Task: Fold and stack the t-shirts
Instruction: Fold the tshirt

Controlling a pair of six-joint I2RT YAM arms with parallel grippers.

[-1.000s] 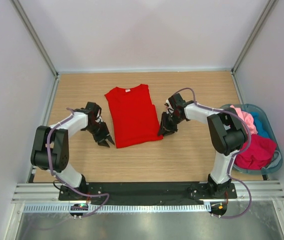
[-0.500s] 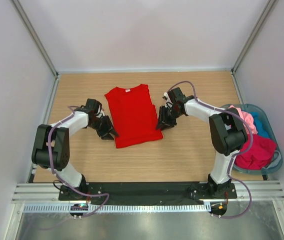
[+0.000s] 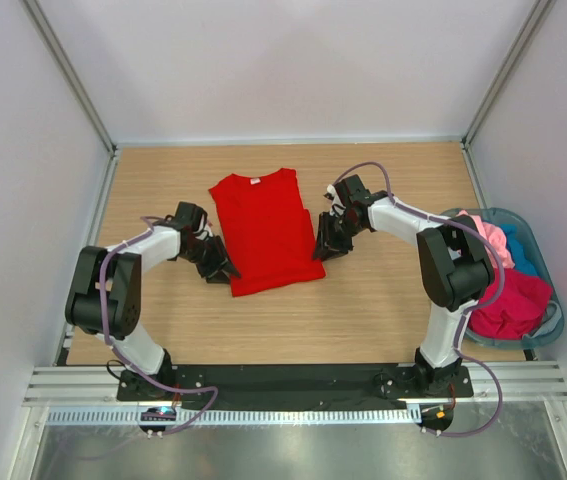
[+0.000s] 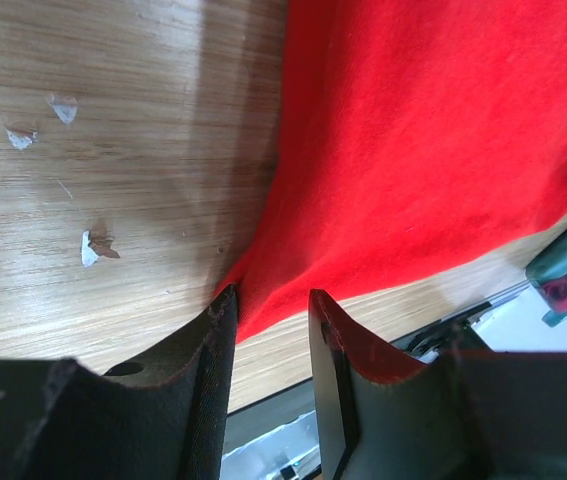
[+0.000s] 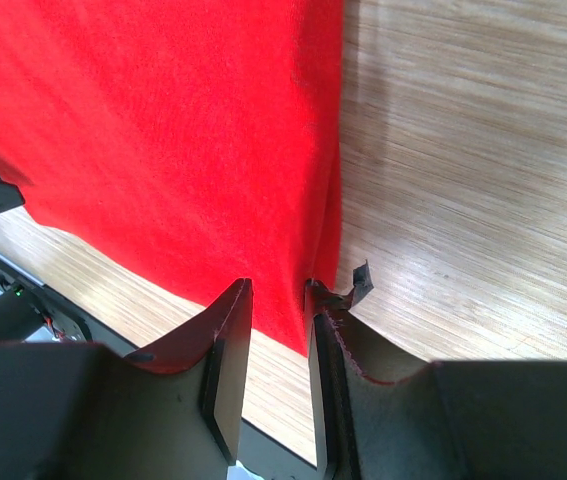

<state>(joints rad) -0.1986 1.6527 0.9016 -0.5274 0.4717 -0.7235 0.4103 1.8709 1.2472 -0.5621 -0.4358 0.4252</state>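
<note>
A bright red t-shirt (image 3: 263, 230) lies folded into a long rectangle on the wooden table, its white neck label (image 3: 255, 181) at the far end. My left gripper (image 3: 225, 272) sits at the shirt's near-left corner. In the left wrist view the jaws (image 4: 271, 300) stand apart around that red corner (image 4: 433, 130). My right gripper (image 3: 320, 250) sits at the near-right edge. In the right wrist view its jaws (image 5: 278, 290) stand apart astride the red hem (image 5: 163, 120). Pink (image 3: 488, 235), teal (image 3: 521, 255) and crimson (image 3: 511, 300) tees lie in the basket.
A translucent blue-grey basket (image 3: 553, 290) stands at the table's right edge. White side walls enclose the table. Small paper scraps (image 4: 88, 248) lie on the wood left of the shirt. A black rail (image 3: 293, 380) runs along the near edge.
Both grippers have moved only slightly, staying by the shirt's near corners. The shirt has not moved.
</note>
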